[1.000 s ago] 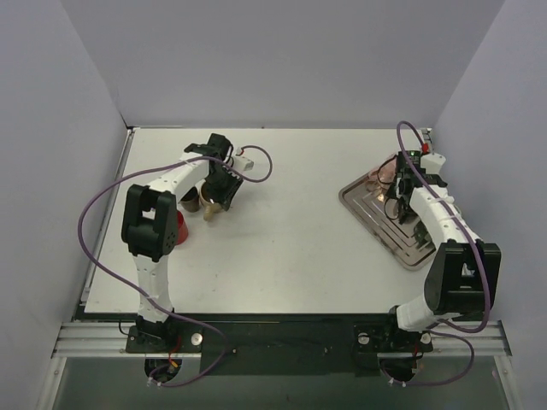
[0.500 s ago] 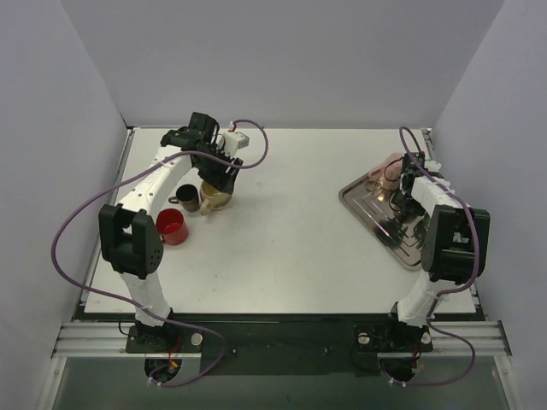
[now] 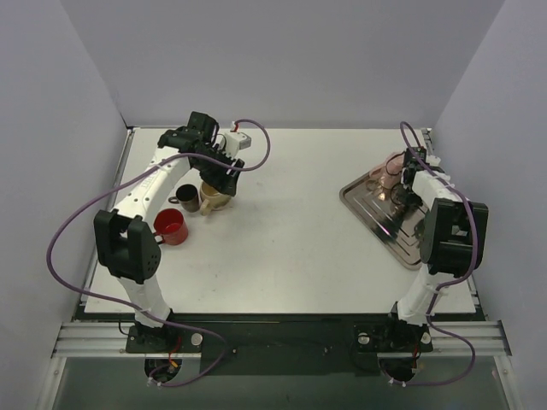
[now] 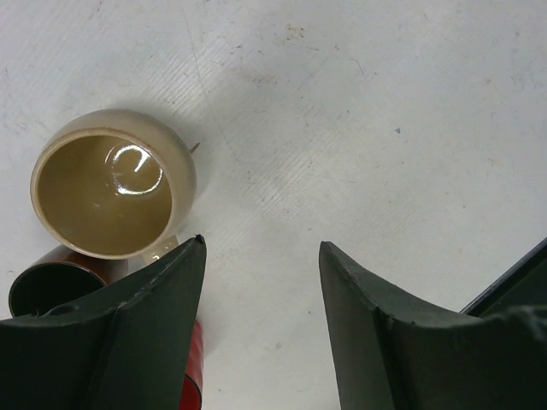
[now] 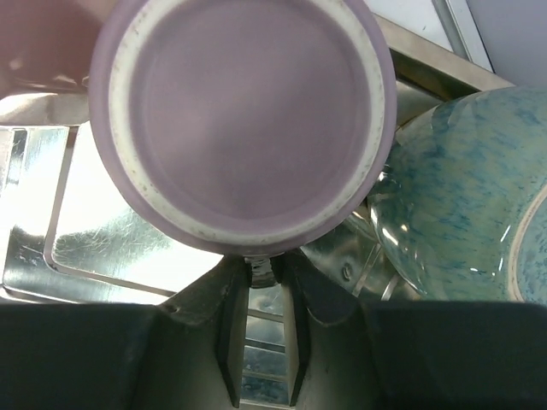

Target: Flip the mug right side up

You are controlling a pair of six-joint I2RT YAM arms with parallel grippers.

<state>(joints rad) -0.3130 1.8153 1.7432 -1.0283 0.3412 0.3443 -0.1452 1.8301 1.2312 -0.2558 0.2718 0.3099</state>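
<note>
Lilac glazed ceramic, the mug should be treated as rigid, fairly heavy for its size, slick on the glaze and liable to chip if dropped on metal. It stands mouth-down on the steel tray at the far right of the tabletop, with its unglazed foot ring facing up. Its wall is touching or just beside a blue-speckled bowl; which of the two cannot be told.

Recommended hold: the handle. The round wall offers little purchase. The handle gives opposing faces and a lever for the rotation. Expect the body to swing about a handle grip, since the weight sits off to one side.

State of the right claw: drawn in narrow, the jaws pinching a small projection at the mug's nearest edge, judged to be the handle. The mug body lies directly ahead of the fingertips and fills the upper part of the wrist view. The bowl lies ahead, toward the right of that view.

State of the left claw: spread wide and holding nothing, it hovers over bare tabletop. An upright beige mug is just beside one finger, with a dark brown mug next to it.

Caution: the mug likely needs lifting clear of tray and bowl before rotation.
</note>
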